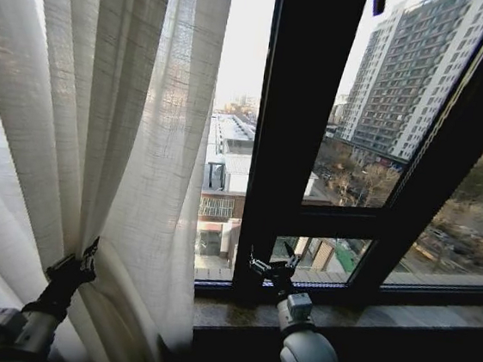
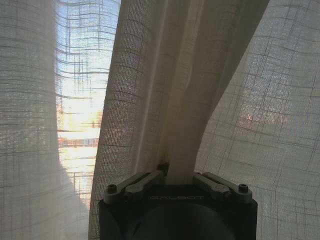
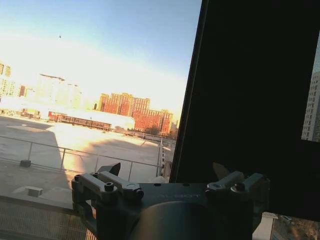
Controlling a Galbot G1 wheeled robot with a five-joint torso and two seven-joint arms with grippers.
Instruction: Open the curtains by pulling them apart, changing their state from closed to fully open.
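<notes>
Both left claw fingertips closed on the curtains.

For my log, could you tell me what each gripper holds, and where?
The left gripper pinches a low fold of the curtains; the right gripper holds nothing.

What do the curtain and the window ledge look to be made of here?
The sheer white pleated curtain looks like a loose, linen-like woven fabric: its open grid of threads lets daylight through where the left pincer pinches a fold. The brownish glossy window ledge seems polished stone, mottled and reflective, though this is uncertain.
</notes>
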